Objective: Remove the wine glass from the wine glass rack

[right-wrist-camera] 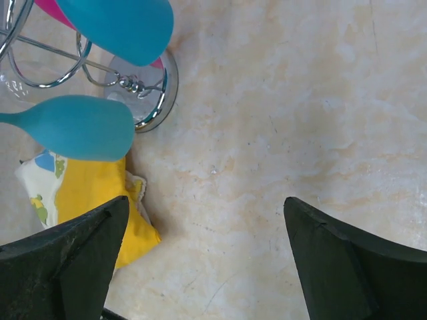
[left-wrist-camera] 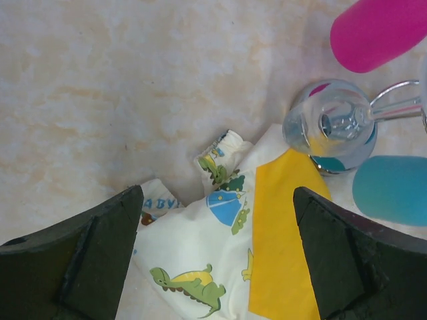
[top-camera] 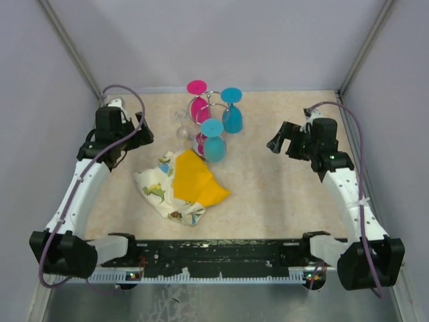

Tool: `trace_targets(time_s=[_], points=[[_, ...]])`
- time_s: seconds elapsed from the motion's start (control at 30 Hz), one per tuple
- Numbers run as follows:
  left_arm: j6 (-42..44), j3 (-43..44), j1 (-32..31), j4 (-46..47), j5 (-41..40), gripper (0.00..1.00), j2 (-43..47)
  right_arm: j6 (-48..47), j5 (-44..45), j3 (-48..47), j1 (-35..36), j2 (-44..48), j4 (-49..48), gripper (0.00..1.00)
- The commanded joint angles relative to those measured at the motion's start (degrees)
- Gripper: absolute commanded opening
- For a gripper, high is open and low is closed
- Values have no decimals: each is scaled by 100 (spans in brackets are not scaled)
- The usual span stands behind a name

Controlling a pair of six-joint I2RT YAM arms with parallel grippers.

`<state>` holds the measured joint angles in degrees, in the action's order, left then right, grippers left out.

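Where the view fails: though three coloured glasses read plainly, a clear glass point(top-camera: 182, 129) left of the rack is only a faint outline. The thin wire loops are hard to trace from above, and both wrist views cut the glasses off at the frame edge.
Table point(top-camera: 268, 194): beige and marbled. It carries a crumpled cream dinosaur-print cloth point(top-camera: 181, 184) with a yellow panel, whose far edge lies just beside the rack's base.
Room: plain pale grey walls point(top-camera: 268, 40) on three sides.
Wine glass rack point(right-wrist-camera: 165, 93): far centre of the table, between the two arms, standing on its round shiny base.
Wine glasses: the pink wine glass point(top-camera: 199, 109), far teal wine glass point(top-camera: 232, 119) and near teal wine glass point(top-camera: 214, 147) hang on the rack. Each has its foot up and bowl down, long axis roughly upright.
Left hand point(left-wrist-camera: 217, 200): fingers spread, nothing between them, above the cloth.
Right hand point(right-wrist-camera: 207, 203): fingers spread and empty, over bare table to the right of the rack.
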<state>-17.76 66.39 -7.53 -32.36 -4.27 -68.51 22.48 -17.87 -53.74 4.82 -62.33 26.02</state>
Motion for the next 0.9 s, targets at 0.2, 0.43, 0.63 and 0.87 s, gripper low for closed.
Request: trace_targets(time_s=[0.2,0.43,0.63,0.87], points=[[-29,-546,-32,264,106,100,977,368,-1079,297,133,359,-547,99],[-158,-875,-29,191,138,100,1242,1353,-854,1439,1486,531,-1279,99],[-203,-995,-29,154,137,100,1281,1239,1124,1320,3402,200,-1401,99],[-400,-802,-16,-90,-470,100,1522,-9,2862,-607,5511,-1815,-451,99]])
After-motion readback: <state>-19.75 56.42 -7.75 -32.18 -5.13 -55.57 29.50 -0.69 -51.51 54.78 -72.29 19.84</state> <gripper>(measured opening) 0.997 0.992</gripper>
